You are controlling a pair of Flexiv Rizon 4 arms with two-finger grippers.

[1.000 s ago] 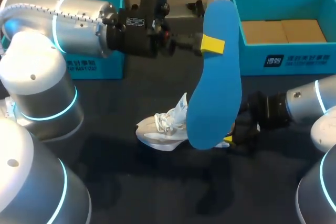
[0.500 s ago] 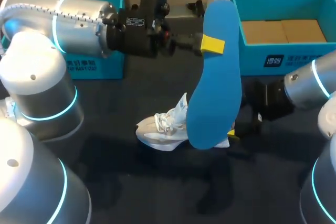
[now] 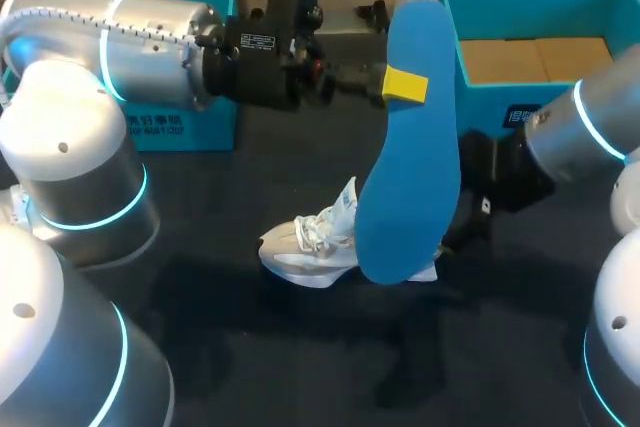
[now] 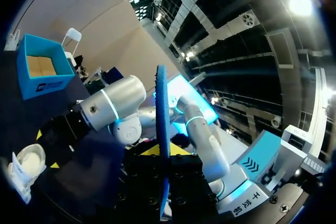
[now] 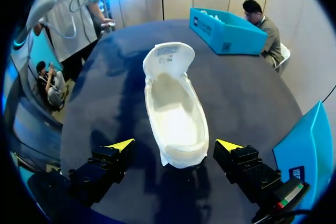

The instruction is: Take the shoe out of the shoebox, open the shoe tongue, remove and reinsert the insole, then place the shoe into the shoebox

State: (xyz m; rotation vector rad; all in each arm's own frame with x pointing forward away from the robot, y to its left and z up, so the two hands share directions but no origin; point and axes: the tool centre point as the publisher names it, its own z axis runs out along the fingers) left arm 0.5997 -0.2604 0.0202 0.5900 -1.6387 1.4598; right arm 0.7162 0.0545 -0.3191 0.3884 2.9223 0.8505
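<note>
Left gripper (image 3: 405, 85) is clamped on the blue insole (image 3: 410, 162) — held on end above the middle of the table (image 5: 247, 93). The white shoe (image 5: 176, 108) sits near the table's middle, opening up. Right gripper (image 5: 175, 145) is raised above the heel — fingers spread wide, not touching it. Shoebox (image 3: 480, 112) stands at the far right corner.

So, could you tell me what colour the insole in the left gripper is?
The insole is bright blue, shown best in the head view.
</note>
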